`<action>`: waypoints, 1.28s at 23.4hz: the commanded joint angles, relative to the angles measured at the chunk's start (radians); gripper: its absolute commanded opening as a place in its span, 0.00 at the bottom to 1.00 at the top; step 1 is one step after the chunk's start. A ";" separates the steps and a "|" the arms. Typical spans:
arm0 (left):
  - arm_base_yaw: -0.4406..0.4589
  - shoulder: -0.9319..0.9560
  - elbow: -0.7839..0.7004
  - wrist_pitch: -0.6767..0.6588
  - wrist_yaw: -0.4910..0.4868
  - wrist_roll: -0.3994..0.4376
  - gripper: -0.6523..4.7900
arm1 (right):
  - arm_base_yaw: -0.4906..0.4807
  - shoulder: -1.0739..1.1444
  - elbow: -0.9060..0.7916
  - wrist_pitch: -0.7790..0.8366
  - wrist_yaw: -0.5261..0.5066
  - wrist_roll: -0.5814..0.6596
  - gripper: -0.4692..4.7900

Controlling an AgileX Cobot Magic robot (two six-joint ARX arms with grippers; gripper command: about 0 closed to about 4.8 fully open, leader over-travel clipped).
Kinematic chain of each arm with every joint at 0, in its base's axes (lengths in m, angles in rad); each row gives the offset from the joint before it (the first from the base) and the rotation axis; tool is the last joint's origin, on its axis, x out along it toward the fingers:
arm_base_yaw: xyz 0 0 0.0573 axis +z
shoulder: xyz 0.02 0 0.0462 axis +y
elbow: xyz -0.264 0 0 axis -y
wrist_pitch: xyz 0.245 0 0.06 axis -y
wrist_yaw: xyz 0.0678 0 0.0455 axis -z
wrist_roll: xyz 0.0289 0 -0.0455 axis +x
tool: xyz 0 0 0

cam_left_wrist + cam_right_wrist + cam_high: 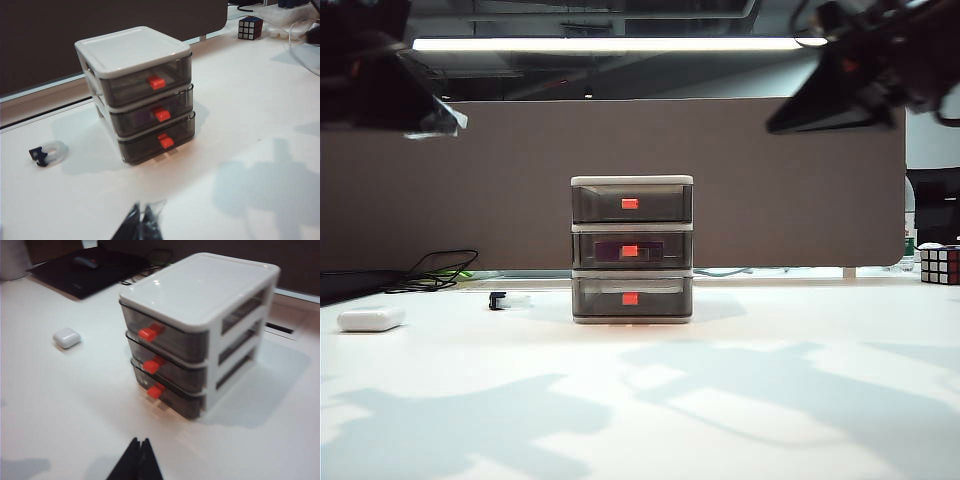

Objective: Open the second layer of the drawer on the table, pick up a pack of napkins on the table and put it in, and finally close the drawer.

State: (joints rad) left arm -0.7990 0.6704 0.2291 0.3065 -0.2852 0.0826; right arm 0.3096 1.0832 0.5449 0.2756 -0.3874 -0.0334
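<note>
The drawer stands mid-table on the white table, a light grey frame with three smoky drawers that all sit flush. The second layer is pushed in, its red-orange tab facing forward. A purple shape behind its front is the pack of napkins. My left gripper hangs high at the upper left, shut and holding nothing. My right gripper hangs high at the upper right, also shut and holding nothing. Both are well away from the drawer.
A small white rounded case lies at the left. A small black-and-clear clip sits left of the drawer. A puzzle cube is far right. Black cables and a brown partition stand behind.
</note>
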 commanded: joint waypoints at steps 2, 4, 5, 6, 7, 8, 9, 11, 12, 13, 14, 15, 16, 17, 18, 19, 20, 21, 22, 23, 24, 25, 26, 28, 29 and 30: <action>0.001 -0.024 -0.054 0.059 0.000 -0.052 0.11 | 0.000 -0.125 -0.117 0.021 0.065 0.031 0.08; 0.001 -0.025 -0.092 0.131 0.001 -0.083 0.11 | 0.000 -0.208 -0.193 0.026 0.079 0.051 0.08; 0.001 -0.024 -0.103 0.153 0.001 -0.091 0.11 | 0.000 -0.231 -0.215 0.029 0.079 0.066 0.08; 0.001 -0.025 -0.114 0.171 0.001 -0.100 0.11 | 0.000 -0.257 -0.239 0.032 0.084 0.083 0.08; 0.001 -0.025 -0.120 0.181 0.002 -0.103 0.11 | 0.000 -0.280 -0.258 0.032 0.105 0.094 0.08; 0.001 -0.025 -0.126 0.182 0.002 -0.102 0.11 | 0.000 -0.305 -0.280 0.032 0.122 0.103 0.08; 0.001 -0.025 -0.128 0.181 0.002 -0.103 0.11 | 0.000 -0.325 -0.295 0.032 0.129 0.111 0.08; 0.001 -0.027 -0.138 0.183 0.004 -0.116 0.11 | 0.000 -0.364 -0.330 0.031 0.132 0.114 0.08; 0.001 -0.031 -0.144 0.186 0.011 -0.131 0.11 | 0.000 -0.381 -0.344 0.027 0.138 0.116 0.08; 0.002 -0.034 -0.153 0.197 0.021 -0.144 0.11 | 0.000 -0.397 -0.357 0.021 0.143 0.117 0.08; 0.002 -0.041 -0.166 0.216 0.025 -0.149 0.11 | 0.000 -0.420 -0.371 0.011 0.147 0.117 0.08; 0.002 -0.047 -0.178 0.230 0.025 -0.152 0.11 | 0.000 -0.437 -0.383 0.006 0.148 0.120 0.08; 0.002 -0.068 -0.203 0.252 0.037 -0.173 0.11 | 0.000 -0.473 -0.409 0.006 0.150 0.135 0.08; 0.002 -0.077 -0.215 0.259 0.038 -0.173 0.11 | 0.000 -0.496 -0.425 0.005 0.150 0.139 0.08; 0.002 -0.098 -0.222 0.236 0.039 -0.172 0.11 | 0.000 -0.534 -0.446 -0.003 0.150 0.139 0.08; 0.002 -0.109 -0.222 0.218 0.039 -0.172 0.11 | -0.001 -0.554 -0.457 -0.012 0.152 0.139 0.08; 0.002 -0.127 -0.222 0.199 0.039 -0.172 0.11 | -0.001 -0.586 -0.476 -0.024 0.158 0.139 0.08; 0.002 -0.134 -0.222 0.196 0.039 -0.172 0.11 | -0.001 -0.608 -0.488 -0.035 0.169 0.139 0.08; 0.002 -0.140 -0.222 0.195 0.039 -0.172 0.11 | -0.001 -0.629 -0.499 -0.045 0.181 0.139 0.08; 0.002 -0.144 -0.222 0.194 0.039 -0.169 0.11 | -0.001 -0.660 -0.517 -0.059 0.188 0.139 0.08; 0.002 -0.148 -0.222 0.185 0.039 -0.168 0.11 | -0.001 -0.675 -0.526 -0.063 0.188 0.139 0.08; 0.002 -0.148 -0.222 0.180 0.039 -0.168 0.11 | -0.001 -0.690 -0.536 -0.063 0.188 0.139 0.08; 0.002 -0.148 -0.222 0.176 0.039 -0.168 0.11 | -0.001 -0.708 -0.544 -0.071 0.188 0.138 0.08; 0.002 -0.149 -0.222 0.169 0.039 -0.168 0.11 | -0.002 -0.747 -0.544 -0.123 0.216 0.133 0.08; 0.003 -0.150 -0.222 0.170 0.034 -0.168 0.11 | -0.002 -0.756 -0.544 -0.130 0.230 0.121 0.08; 0.005 -0.154 -0.222 0.170 0.030 -0.163 0.11 | -0.002 -0.765 -0.544 -0.139 0.234 0.106 0.08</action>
State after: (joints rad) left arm -0.7975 0.5236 0.0021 0.4675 -0.2508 -0.0837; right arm 0.3080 0.3279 0.0071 0.1562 -0.1753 0.0982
